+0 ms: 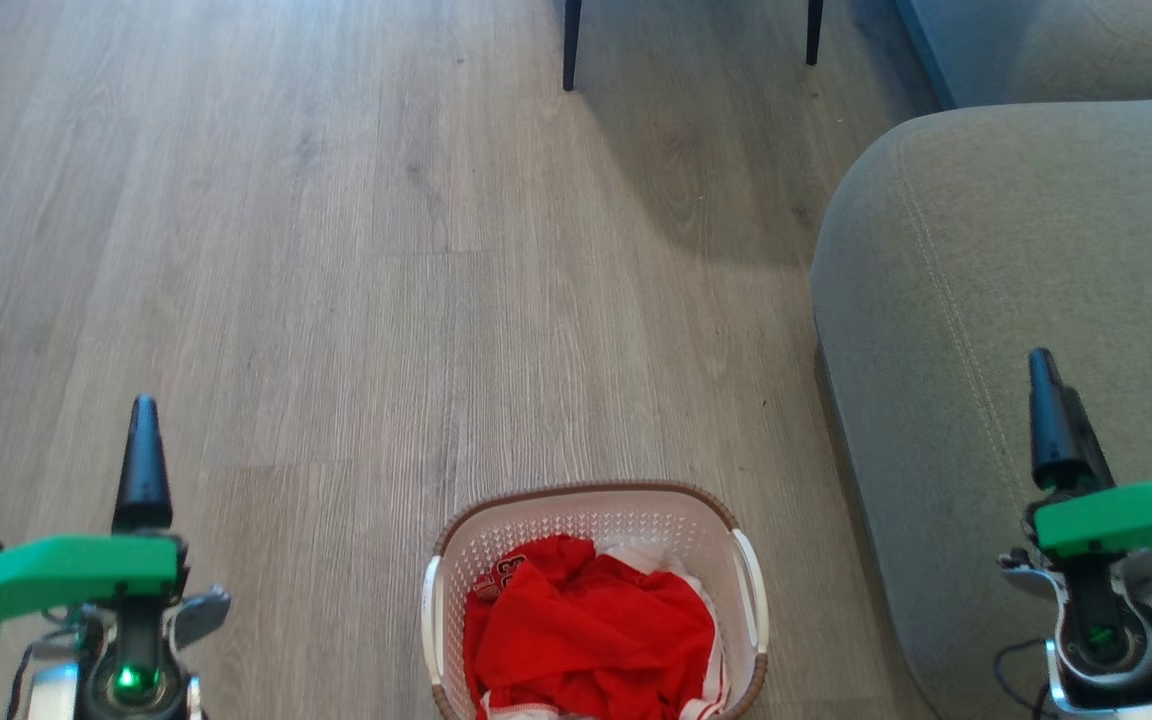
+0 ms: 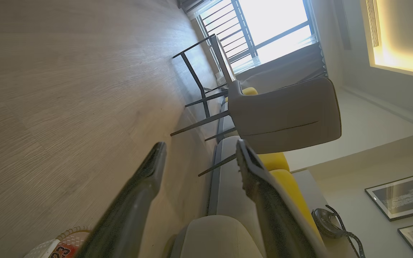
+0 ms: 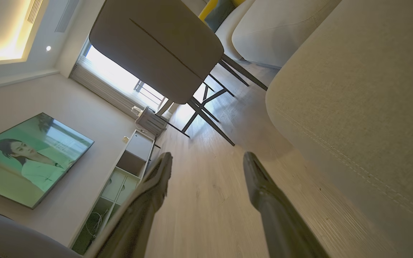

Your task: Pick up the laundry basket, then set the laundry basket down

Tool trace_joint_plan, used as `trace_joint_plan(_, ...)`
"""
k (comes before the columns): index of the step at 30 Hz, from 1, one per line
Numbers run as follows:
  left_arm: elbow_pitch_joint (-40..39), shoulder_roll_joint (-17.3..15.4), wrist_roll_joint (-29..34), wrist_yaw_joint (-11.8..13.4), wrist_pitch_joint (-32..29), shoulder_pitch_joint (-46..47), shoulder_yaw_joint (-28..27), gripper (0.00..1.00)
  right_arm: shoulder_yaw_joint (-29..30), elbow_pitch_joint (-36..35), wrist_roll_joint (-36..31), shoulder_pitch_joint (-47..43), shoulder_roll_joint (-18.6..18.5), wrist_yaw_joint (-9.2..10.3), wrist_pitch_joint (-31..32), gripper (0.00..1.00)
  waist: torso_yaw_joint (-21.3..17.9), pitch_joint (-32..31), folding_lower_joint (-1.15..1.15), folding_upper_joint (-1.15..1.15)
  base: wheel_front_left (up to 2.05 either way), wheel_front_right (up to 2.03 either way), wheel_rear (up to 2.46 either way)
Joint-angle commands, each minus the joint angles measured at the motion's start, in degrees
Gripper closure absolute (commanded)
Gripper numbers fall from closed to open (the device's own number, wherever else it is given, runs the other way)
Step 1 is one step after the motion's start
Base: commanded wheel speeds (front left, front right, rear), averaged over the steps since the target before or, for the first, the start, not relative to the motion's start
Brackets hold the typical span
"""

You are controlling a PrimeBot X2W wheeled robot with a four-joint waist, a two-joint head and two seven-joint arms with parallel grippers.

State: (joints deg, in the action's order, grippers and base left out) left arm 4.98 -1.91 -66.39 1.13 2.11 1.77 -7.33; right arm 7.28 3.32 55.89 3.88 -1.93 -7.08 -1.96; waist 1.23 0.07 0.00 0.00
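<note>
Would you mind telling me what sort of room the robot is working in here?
Most likely a home living room: a grey sofa, a wall television and a framed picture.

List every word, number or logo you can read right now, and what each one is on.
"23": digits on the red garment lying in the laundry basket, seen in the left wrist view.
Head view: dark print with a pale outline on a fold of that garment, too crumpled to read.
Television: shows a picture, no legible text.
Framed pictures: no legible text.
</note>
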Motion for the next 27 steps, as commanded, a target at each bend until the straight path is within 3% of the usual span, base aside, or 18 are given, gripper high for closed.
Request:
trace_joint_plan(1,-3.08,-0.66,1.72,0.54,0.52,3.9,-0.25,0.0,-0.64,-2.97,-1.88,3.52,-0.46,-0.17,-0.72,0.0,0.04,0.04,0.0,0.0,0.0,0.0,0.0)
trace_joint_plan(10,-7.31,-0.69,12.65,7.32,1.87,3.98,5.7,0.0,-3.11,-6.15,-11.14,3.96,-0.52,-0.19,-2.06,0.0,0.37,0.03,0.0,0.0,0.0,0.0,0.0)
trace_joint_plan(17,-7.03,-0.86,23.81,9.33,3.04,4.45,12.37,0.0,-5.4,-7.46,-18.77,3.47,-0.56,-0.22,-3.23,0.0,0.74,-0.36,0.0,0.0,0.0,0.0,0.0)
trace_joint_plan(27,-5.28,-5.54,33.91,17.87,4.72,6.6,25.13,0.0,-9.44,-6.76,-31.43,2.92,-1.58,-0.25,-4.9,0.0,1.02,-1.13,0.0,0.0,0.0,0.0,0.0)
